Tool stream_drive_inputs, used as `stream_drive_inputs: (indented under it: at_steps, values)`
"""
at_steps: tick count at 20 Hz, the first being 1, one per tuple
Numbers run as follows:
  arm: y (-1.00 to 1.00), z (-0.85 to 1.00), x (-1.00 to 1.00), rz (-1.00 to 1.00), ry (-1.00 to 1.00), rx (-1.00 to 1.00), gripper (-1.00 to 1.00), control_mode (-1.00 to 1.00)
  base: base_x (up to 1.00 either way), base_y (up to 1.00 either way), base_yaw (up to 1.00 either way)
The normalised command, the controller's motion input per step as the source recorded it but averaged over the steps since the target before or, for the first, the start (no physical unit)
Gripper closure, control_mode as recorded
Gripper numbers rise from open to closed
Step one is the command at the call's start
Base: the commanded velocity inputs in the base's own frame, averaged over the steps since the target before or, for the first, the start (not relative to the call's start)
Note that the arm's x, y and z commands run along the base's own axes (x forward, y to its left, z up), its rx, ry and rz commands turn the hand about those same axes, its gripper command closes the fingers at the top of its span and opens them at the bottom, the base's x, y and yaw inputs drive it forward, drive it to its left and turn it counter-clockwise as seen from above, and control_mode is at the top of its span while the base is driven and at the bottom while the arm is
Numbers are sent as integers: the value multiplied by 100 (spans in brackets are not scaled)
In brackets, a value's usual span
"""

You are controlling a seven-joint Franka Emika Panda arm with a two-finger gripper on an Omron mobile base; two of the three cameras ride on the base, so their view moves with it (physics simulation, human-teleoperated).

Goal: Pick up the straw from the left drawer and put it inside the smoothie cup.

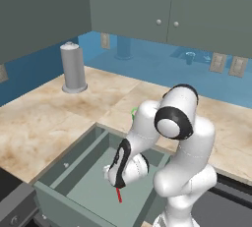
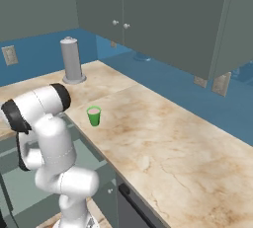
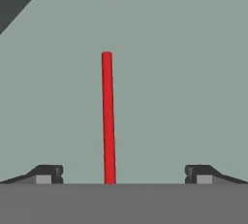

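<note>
Left base view: we see the arm bent down into the open drawer (image 1: 86, 184), which juts out from under the marbled worktop (image 1: 44, 118). The fingers (image 1: 116, 185) sit low over the drawer floor, and the straw (image 1: 118, 195) shows as a short red stroke just below the hand, toward 6 o'clock.

Hand view: we look straight down at the drawer floor (image 3: 184, 72). The straw (image 3: 108, 116) runs from 6 o'clock up toward 12 o'clock, midway between the two finger tips (image 3: 124, 174). The tips stand wide apart, one at 8 o'clock and one at 4 o'clock, with clear space between each and the straw; we see nothing held.

Right base view: the cup (image 2: 94, 116) stands upright on the worktop (image 2: 163, 138) near its front edge, at 2 o'clock from the arm's shoulder. A grey canister (image 2: 72, 60) stands farther back, at 11 o'clock from the cup. Cabinet doors (image 2: 148, 15) hang above.
</note>
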Motion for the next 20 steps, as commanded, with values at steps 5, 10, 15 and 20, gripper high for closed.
stream_drive_inputs:
  at_steps: [5,10,15,20]
  values:
    - [10,-24,7,0,0,-4,-100,-100,0,0,0]
    - [22,-18,8,0,0,-5,-100,-100,0,0,0]
    - [40,-14,10,0,0,-9,-100,-100,0,0,0]
    - [54,-11,9,0,0,-12,-100,-100,0,0,0]
